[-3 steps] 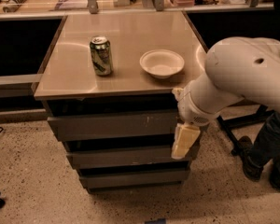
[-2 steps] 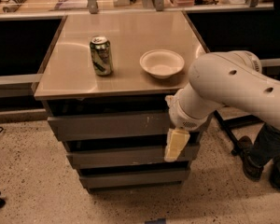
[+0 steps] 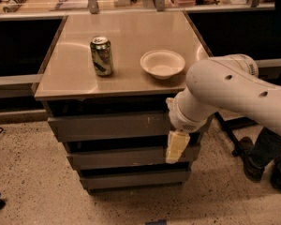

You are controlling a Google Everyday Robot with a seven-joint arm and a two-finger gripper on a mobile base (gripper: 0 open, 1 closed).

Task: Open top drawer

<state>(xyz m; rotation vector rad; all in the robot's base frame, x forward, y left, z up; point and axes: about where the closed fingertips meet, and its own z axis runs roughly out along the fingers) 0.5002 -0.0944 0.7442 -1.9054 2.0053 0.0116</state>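
Note:
The top drawer (image 3: 107, 125) is the tallest dark-grey front of three, just under the tabletop, with small whitish scratches right of centre. It stands flush with the cabinet. My white arm reaches in from the right. My gripper (image 3: 176, 146) hangs with pale fingers pointing down in front of the cabinet's right end, at the level of the middle drawer (image 3: 122, 156), just below the top drawer's right end.
A green can (image 3: 101, 55) and a white bowl (image 3: 162, 63) stand on the tan tabletop (image 3: 126, 32). The bottom drawer (image 3: 131, 178) is below. A dark chair base and someone's shoes (image 3: 253, 165) are at the right. Speckled floor lies in front.
My arm and gripper have moved slightly down and a little left, still in front of the drawers' right end. The drawers have not moved.

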